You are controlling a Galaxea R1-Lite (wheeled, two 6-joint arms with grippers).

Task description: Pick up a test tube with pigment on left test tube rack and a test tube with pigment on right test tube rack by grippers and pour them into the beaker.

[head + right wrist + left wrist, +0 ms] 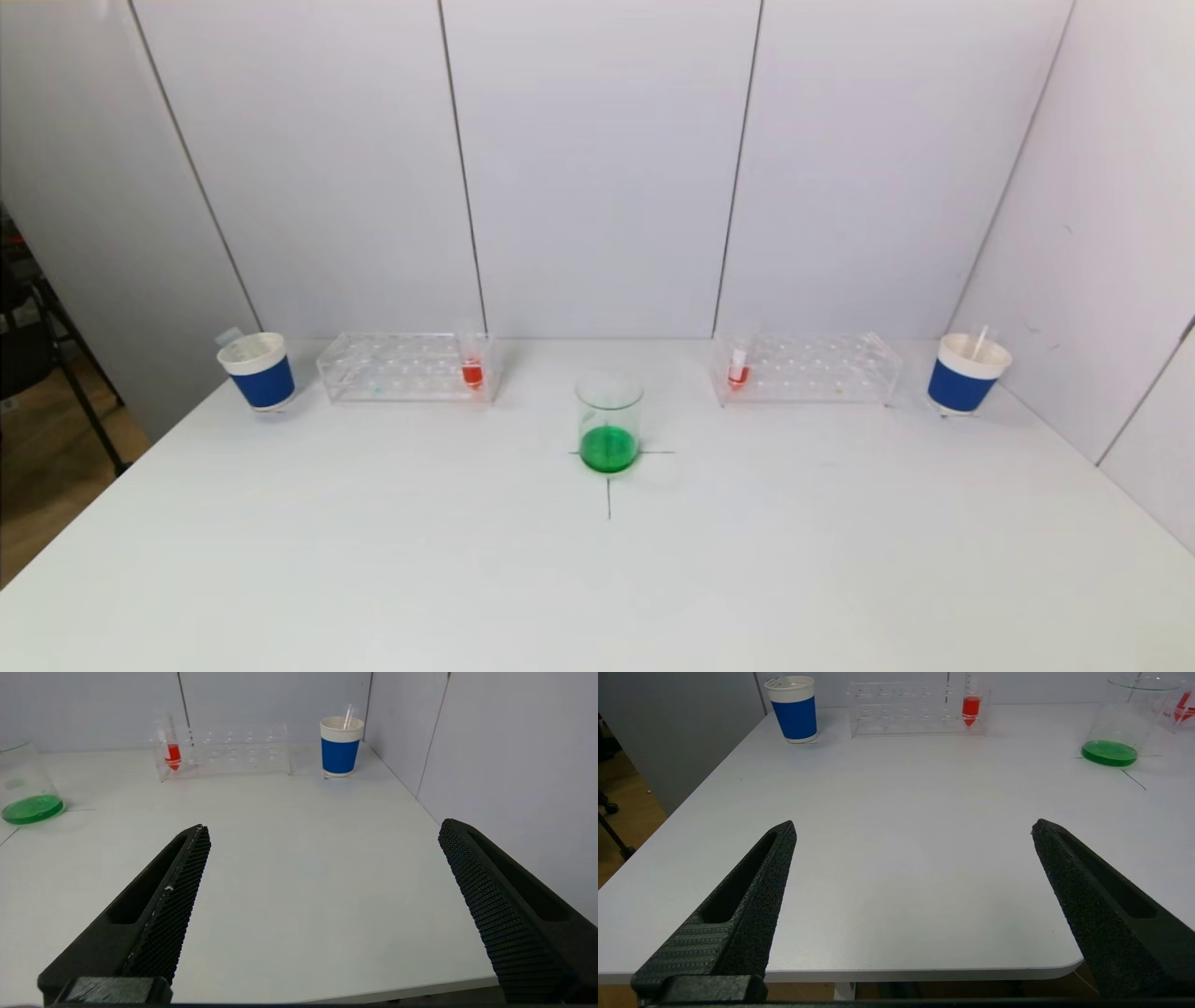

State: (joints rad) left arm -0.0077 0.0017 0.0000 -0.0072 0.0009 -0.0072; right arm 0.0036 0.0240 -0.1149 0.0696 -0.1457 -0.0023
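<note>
A clear left rack holds a test tube with red pigment at its inner end; the tube also shows in the left wrist view. A clear right rack holds a red-pigment tube, which also shows in the right wrist view. A glass beaker with green liquid stands mid-table on a cross mark. My left gripper is open and empty over the table's near edge. My right gripper is open and empty there too. Neither arm shows in the head view.
A blue-banded paper cup stands left of the left rack. Another cup with a stick in it stands right of the right rack. Grey wall panels close the back and right side. The table's left edge is open only towards the front.
</note>
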